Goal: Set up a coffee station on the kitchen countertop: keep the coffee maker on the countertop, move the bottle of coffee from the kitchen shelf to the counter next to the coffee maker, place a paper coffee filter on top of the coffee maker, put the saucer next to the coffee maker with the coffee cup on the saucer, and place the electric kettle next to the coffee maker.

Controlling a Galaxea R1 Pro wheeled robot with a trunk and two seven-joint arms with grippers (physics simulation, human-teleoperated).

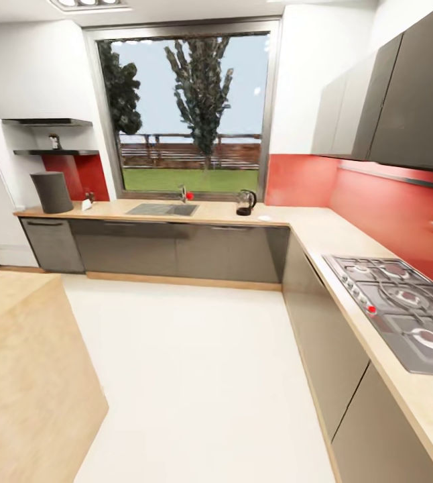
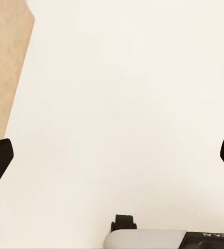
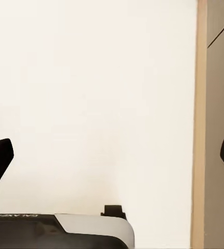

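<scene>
Kitchen seen from across the floor; both tools hang spread and empty, far from everything: left tool [image 2: 112, 155], right tool [image 3: 112, 155]. On the tabletop [image 1: 210, 213], coffee maker [image 1: 51, 192] and electric kettle [image 1: 245, 202] stand well apart; bottle of coffee [image 1: 55, 141] sits on the kitchen shelf [image 1: 55, 152]. Judged barely begun. Wrist views show pale floor [image 2: 122, 93].

coffee maker [image 1: 51, 192] 1 | electric kettle [image 1: 245, 202] 1 | shelves [image 1: 56, 152] 2

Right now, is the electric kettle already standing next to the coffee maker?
No. In the head view the electric kettle stands right of the sink, while the coffee maker sits at the countertop's far left end.
</scene>
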